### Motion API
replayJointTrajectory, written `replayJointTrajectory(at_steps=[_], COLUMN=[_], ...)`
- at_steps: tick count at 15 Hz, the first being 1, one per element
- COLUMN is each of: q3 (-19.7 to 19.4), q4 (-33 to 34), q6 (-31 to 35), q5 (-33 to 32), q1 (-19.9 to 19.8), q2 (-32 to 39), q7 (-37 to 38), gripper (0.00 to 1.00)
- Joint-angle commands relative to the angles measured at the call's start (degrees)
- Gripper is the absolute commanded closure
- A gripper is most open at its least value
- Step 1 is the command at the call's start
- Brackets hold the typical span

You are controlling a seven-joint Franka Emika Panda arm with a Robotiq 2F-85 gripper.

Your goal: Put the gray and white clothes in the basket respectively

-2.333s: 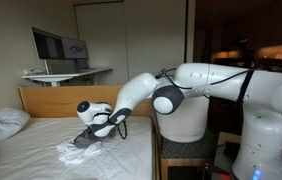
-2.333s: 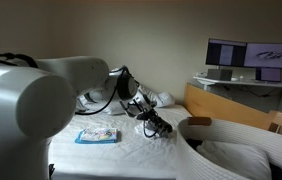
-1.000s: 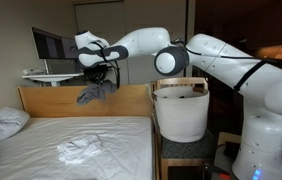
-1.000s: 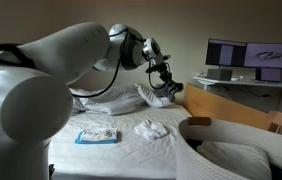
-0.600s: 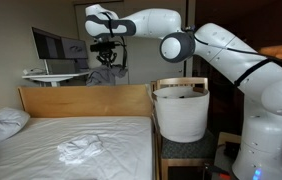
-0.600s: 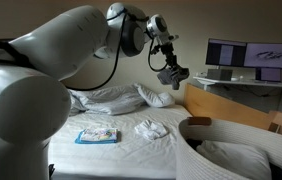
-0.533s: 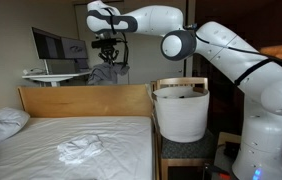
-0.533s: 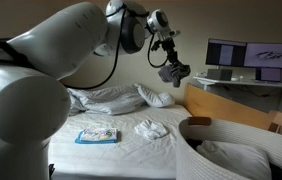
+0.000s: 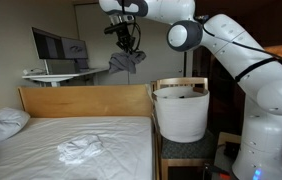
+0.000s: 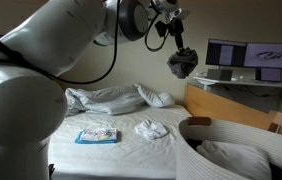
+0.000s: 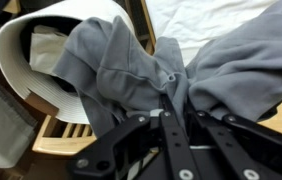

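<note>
My gripper [image 9: 128, 46] is shut on the gray garment [image 9: 127, 62], which hangs bunched in the air high above the headboard, between the bed and the basket [image 9: 180, 110]. In the other exterior view the same gray garment [image 10: 182, 63] dangles under the gripper [image 10: 177, 46]. The wrist view shows the gray cloth [image 11: 131, 65] pinched between the fingers of my gripper [image 11: 176, 100], with the white basket [image 11: 21, 85] below at the left. The white garment [image 9: 80, 150] lies rumpled on the bedsheet; in the other exterior view that white garment [image 10: 151, 129] sits mid-bed.
A wooden headboard [image 9: 81, 100] runs along the bed's far edge beside the basket. A pillow [image 9: 3, 122] rests at the bed's left end. A flat blue-and-white packet [image 10: 97, 135] lies on the sheet. A desk with a monitor [image 9: 59, 47] stands behind.
The arm has carried the gray garment up off the bed and sideways toward the basket. The white garment stays on the sheet.
</note>
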Motion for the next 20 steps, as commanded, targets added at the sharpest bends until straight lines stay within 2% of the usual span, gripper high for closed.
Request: replayJointTrajectory(at_steps=[1,8,9,13,14,15,17,20], q3=[-0.5,-0.3,-2.5,-2.6,-2.5,-2.4,-2.8,-3.7], q4=[-1.0,-0.9,7.3,11.3,6.8,7.3,7.1,7.0], q6=[-5.1,-14.6,-19.2,-26.3,-25.1,-25.8,-24.6,-24.2], q5=[2.0,7.1,9.6,16.6,18.0,19.3,20.5,19.1], q1=[-2.7,-10.7,-11.7,-17.4,-18.3,-19.1,-19.2,-16.6], q2=[-1.7,-3.4,0.7,0.6,-2.1,-2.5,-2.1,-1.3], q7=[7.6,19.8,20.3,28.7,31.7,34.8,41.9,52.6], gripper=[0.97,0.97,0.97,0.97,0.97,0.97,0.97,0.97])
